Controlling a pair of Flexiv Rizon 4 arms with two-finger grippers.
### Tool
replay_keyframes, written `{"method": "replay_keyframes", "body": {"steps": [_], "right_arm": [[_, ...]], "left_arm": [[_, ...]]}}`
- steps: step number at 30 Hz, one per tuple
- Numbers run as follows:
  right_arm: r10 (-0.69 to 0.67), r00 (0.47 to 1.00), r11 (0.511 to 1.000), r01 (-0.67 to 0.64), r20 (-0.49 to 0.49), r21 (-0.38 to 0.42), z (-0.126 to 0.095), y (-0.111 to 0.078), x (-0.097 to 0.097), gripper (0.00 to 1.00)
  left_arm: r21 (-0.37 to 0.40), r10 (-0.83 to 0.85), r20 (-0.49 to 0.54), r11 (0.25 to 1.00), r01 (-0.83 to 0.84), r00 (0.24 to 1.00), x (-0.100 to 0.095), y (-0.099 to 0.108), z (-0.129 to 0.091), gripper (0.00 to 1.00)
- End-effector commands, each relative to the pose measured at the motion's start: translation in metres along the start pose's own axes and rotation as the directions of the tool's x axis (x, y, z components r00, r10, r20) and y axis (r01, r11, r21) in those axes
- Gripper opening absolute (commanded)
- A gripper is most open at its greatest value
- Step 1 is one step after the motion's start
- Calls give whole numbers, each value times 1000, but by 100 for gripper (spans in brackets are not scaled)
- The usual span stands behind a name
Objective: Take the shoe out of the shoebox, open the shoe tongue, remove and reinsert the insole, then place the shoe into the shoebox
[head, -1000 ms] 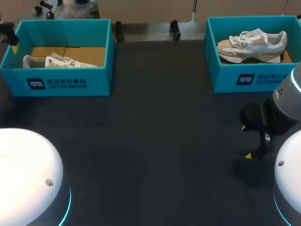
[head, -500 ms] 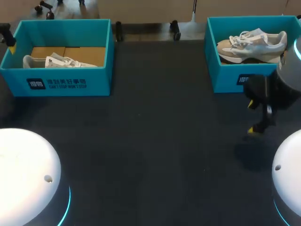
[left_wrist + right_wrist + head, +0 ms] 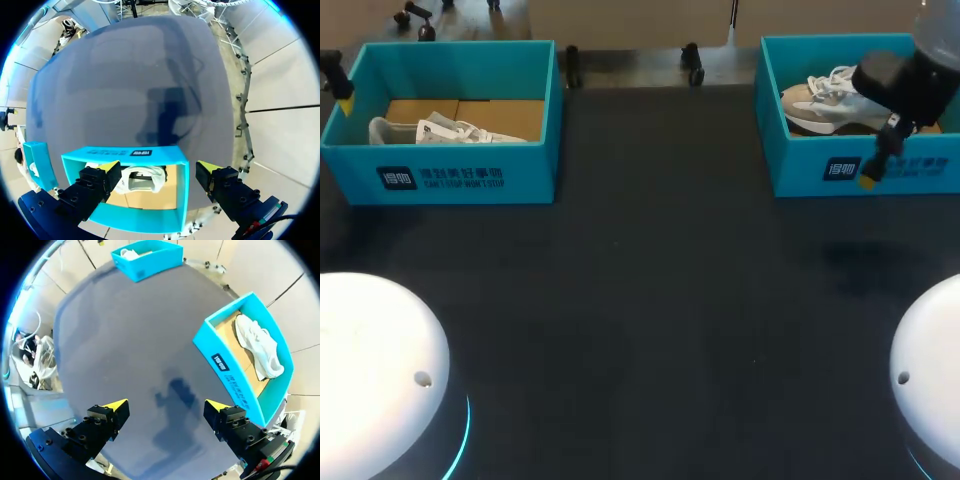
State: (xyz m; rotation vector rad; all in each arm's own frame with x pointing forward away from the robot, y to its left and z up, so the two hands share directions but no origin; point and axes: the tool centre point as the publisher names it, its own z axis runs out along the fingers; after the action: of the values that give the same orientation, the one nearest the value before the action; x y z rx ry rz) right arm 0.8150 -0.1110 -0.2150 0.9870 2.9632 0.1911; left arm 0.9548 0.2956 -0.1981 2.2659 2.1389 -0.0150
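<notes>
**Count: 2 shoeboxes, 2 shoes, 2 grippers, nothing gripped**

The dark table (image 3: 650, 300) is carrying two teal shoeboxes, with one shoe lying in each.

The left shoebox (image 3: 440, 178) is sitting at the far left corner. The white shoe (image 3: 445, 130) is resting inside it on the brown cardboard floor, toward the box's left end.

The right shoebox (image 3: 800, 170) is sitting at the far right corner. The grey-and-white shoe (image 3: 820, 100) is lying lengthwise along its floor.

The left gripper (image 3: 157, 167) is hanging above the left shoebox with its fingers spread wide, gripping nothing. The white shoe is showing below, between the two yellow tips.

The right gripper (image 3: 166, 404) is hanging over bare table near the right shoebox's front wall. Its fingers are also spread wide, and it is holding nothing.
</notes>
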Motion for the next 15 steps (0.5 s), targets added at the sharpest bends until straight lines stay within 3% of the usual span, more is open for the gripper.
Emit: {"method": "replay_keyframes", "body": {"steps": [1,10,13,15], "right_arm": [[0,1000,1000,-1,2,27,1,3,0,100],[0,1000,1000,-1,2,27,1,3,0,100],[202,978,973,-206,48,102,-6,8,-20,100],[281,957,954,-287,72,92,-9,9,-35,100]], "left_arm": [[-3,0,-1,1000,0,1000,0,-1,0,100],[-3,0,-1,1000,0,1000,0,-1,0,100],[-3,0,-1,1000,0,1000,0,-1,0,100],[-3,0,-1,1000,0,1000,0,-1,0,100]]}}
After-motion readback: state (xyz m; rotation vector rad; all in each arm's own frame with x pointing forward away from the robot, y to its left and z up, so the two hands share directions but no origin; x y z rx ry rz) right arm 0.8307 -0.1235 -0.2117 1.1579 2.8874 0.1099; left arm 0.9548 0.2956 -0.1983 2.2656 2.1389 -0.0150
